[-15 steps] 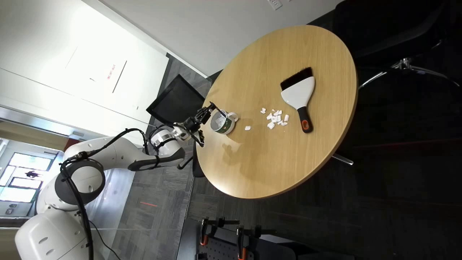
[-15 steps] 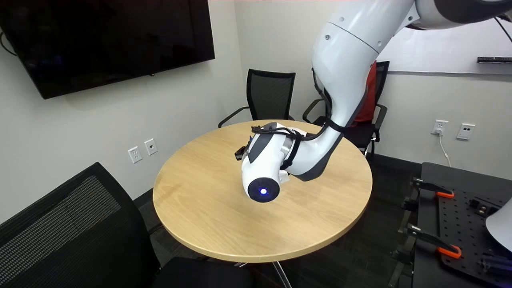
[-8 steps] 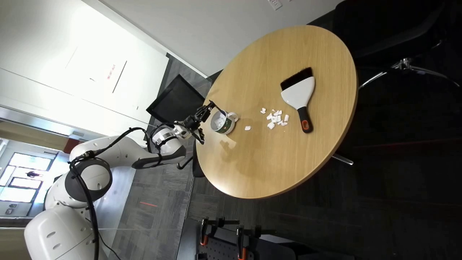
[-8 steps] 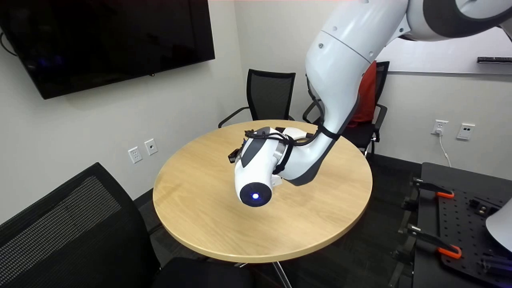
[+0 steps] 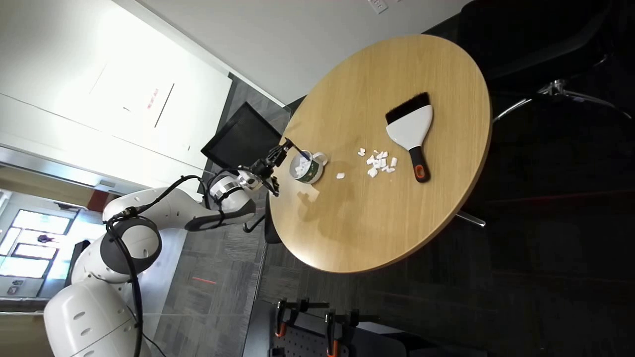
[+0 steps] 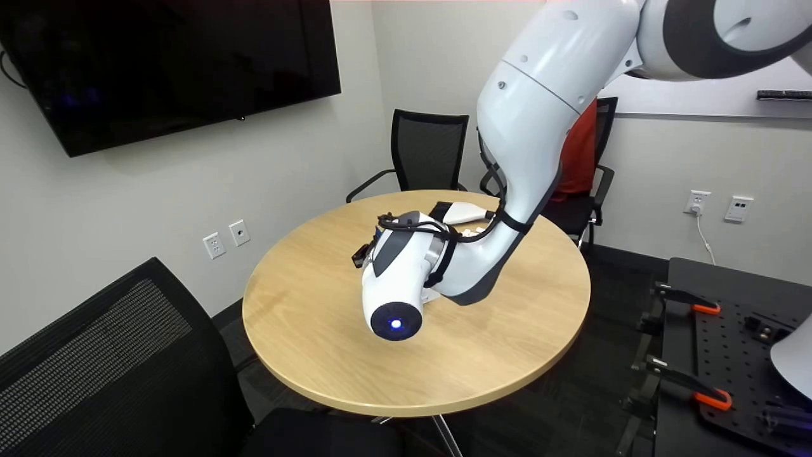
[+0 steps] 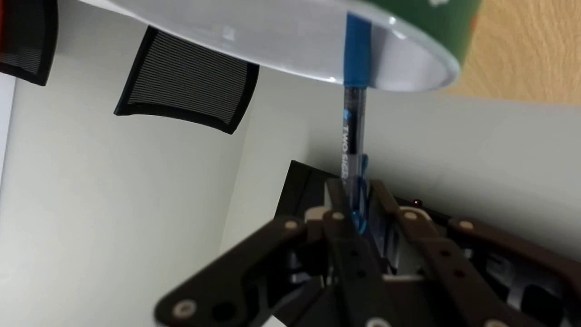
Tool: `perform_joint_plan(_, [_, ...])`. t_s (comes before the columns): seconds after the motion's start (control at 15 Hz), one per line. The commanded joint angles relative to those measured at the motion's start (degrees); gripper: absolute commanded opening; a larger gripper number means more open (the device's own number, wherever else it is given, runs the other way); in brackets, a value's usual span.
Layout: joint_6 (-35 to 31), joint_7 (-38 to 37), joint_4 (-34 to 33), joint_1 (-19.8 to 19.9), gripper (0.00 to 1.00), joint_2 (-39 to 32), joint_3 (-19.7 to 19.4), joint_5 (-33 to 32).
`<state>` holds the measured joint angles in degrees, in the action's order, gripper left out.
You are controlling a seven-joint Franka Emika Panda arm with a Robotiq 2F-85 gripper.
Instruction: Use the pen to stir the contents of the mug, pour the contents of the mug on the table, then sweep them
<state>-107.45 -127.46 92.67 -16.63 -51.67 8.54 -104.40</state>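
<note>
The mug (image 5: 314, 171) is white inside with a green printed outside and stands upright near the table edge. It fills the top of the wrist view (image 7: 426, 18); the arm hides it in an exterior view. White bits (image 5: 301, 167) lie inside it. More white bits (image 5: 378, 163) lie loose on the round wooden table (image 5: 357, 223). My gripper (image 7: 356, 186) is shut on the blue, clear-barrelled pen (image 7: 354, 118). The pen slants over the rim into the mug, its far end hidden. In an exterior view the gripper (image 5: 285, 145) is beside the mug.
A brush (image 5: 411, 129) with white body, black bristles and black handle lies beyond the loose bits. A single bit (image 5: 340, 175) lies close to the mug. Black chairs (image 6: 431, 149) stand around the table. A dark bench (image 6: 729, 349) with orange clamps is nearby.
The arm has shifted left and down in an exterior view, uncovering the brush. The gripper and pen have moved slightly, and the bits inside the mug and its handle have shifted a little.
</note>
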Motion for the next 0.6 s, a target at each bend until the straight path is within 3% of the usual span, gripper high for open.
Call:
perform_joint_plan(0.0, [-0.7, 3.0, -2.2, -0.3, 0.04, -1.4, 0.7, -1.1])
perform_joint_plan(0.53, [-1.2, 5.4, 0.9, -1.0, 0.04, 0.2, 1.6, -1.3])
